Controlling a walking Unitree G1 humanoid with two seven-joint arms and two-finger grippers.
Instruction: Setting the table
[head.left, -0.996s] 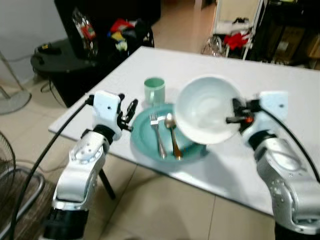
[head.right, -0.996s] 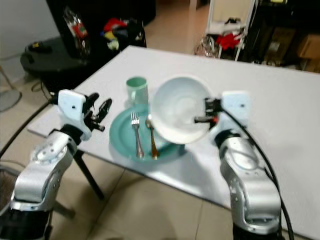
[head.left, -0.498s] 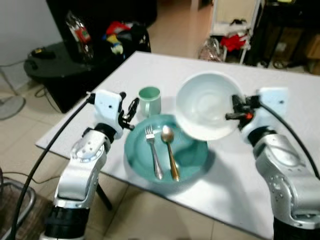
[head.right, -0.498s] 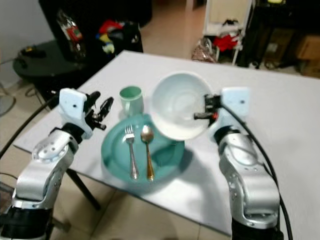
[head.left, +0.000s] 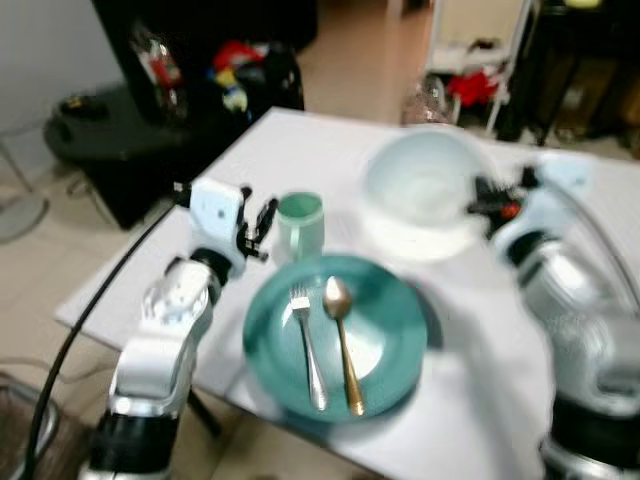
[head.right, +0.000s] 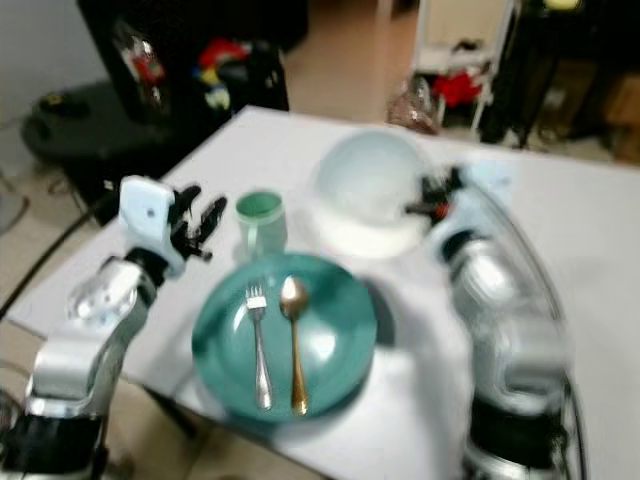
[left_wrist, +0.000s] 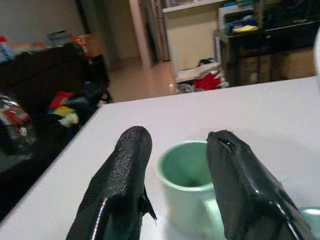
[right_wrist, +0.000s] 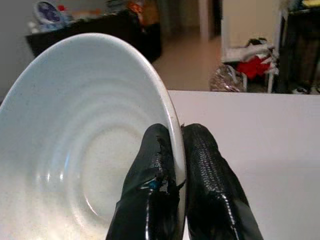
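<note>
Head views: a white rectangular table (head.left: 330, 140) carries a round teal plate (head.left: 385, 300) near its front edge, on which a silver fork (head.left: 308, 347) and a gold-toned spoon (head.left: 341, 340) lie side by side; a pale green mug (head.left: 301, 224) stands just behind the plate's left rim. The right gripper (head.left: 490, 200) pinches the rim of a wide white ceramic bowl (head.left: 420, 195), carried behind the plate on the robot's right; blur prevents telling whether the bowl's base touches the table. The left gripper (head.left: 258, 222) hovers just left of the mug, its fingers apart and holding nothing. Left wrist view: the two black fingers (left_wrist: 122, 185) frame the mug (left_wrist: 187, 180), which looks empty, without touching it. Right wrist view: the fingers (right_wrist: 157, 180) are closed to a narrow pinch, one inside and one outside the bowl (right_wrist: 75, 150); the bowl is empty and tilted. Risk, as a judgement: the bowl hangs from a single rim pinch, so a quick swing or early release could let it pivot, slip and strike the table or the plate's cutlery; the left gripper, so near the mug, could tip it if the arm swings inward.
</note>
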